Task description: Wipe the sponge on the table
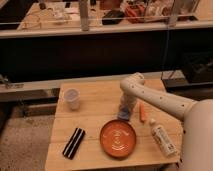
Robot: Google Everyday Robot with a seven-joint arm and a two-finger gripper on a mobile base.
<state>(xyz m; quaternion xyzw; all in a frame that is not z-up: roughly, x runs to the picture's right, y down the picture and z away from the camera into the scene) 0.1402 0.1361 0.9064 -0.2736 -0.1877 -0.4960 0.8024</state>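
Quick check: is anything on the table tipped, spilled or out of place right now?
Only the white bottle stands out: it lies on its side near the table top's right edge, beside the orange plate. No spill shows. The white cup stands upright. The gripper is down at the sponge, beside the orange stick.

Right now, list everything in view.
table: 1, pale wood, centre
sponge: 1, blue-grey, on table under claw
plate: 1, orange, front of table
cup: 1, white, table's far left
striped block: 1, black, near left
stick: 1, orange, right of sponge
bottle: 1, white, lying near right
workbench: 1, cluttered, behind
arm: 1, white, reaching from right
claw: 1, pale, down at the sponge
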